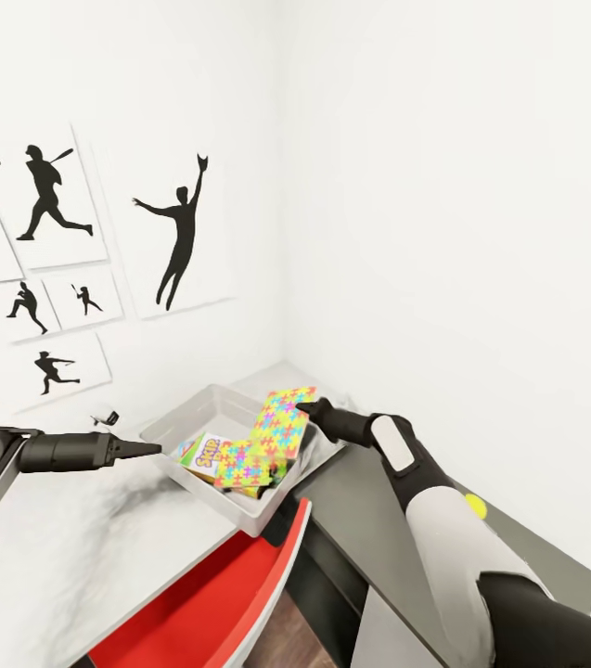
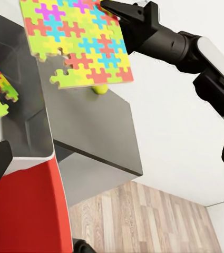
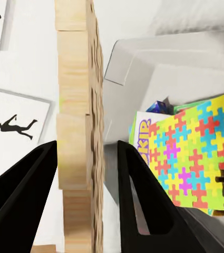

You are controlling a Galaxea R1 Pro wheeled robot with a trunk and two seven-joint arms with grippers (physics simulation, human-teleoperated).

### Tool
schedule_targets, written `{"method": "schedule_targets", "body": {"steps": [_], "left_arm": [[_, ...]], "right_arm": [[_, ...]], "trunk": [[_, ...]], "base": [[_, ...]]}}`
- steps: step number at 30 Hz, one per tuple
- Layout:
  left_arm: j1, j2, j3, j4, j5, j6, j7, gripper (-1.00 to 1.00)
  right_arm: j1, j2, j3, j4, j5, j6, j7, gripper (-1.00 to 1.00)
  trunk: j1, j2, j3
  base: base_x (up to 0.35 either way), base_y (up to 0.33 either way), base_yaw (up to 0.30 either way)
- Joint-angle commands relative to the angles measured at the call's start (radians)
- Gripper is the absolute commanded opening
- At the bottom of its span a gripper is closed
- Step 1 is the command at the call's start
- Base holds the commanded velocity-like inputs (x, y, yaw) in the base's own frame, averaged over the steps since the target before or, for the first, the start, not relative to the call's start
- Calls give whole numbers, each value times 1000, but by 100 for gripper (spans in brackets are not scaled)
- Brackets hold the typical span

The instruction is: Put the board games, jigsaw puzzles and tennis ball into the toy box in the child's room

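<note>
Head view: the right gripper (image 1: pixel 301 407) grips a jigsaw puzzle (image 1: pixel 283 419) tilted over the toy box (image 1: pixel 204 409); a second puzzle (image 1: pixel 244 464) lies inside on a board game (image 1: pixel 206 452). The left gripper (image 1: pixel 154 449) hovers near, state unclear.

Left wrist view: the tennis ball (image 2: pixel 100 89) lies on the grey table (image 2: pixel 96 126).

Right wrist view: fingers (image 3: pixel 138 211) clamp the sheet edge-on.

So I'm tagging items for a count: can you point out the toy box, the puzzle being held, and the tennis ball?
toy box (image 1: pixel 204 402): head view, on its far grey rim.
held puzzle (image 2: pixel 80 42): left wrist view, middle of the sheet.
tennis ball (image 2: pixel 100 89): left wrist view, the part peeking below the puzzle's edge.
</note>
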Motion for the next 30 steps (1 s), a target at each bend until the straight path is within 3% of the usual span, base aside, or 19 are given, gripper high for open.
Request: {"method": "schedule_targets", "body": {"steps": [1, 30], "left_arm": [[-1, 1, -3, 1, 4, 11, -2, 100], [-1, 2, -3, 2, 4, 8, 3, 100]], "right_arm": [[-9, 2, -8, 10, 5, 5, -4, -100], [-17, -7, 1, 15, 18, 7, -1, -100]], "trunk": [[1, -2, -2], [1, -2, -2]], "base": [[68, 101, 0], [21, 56, 0]]}}
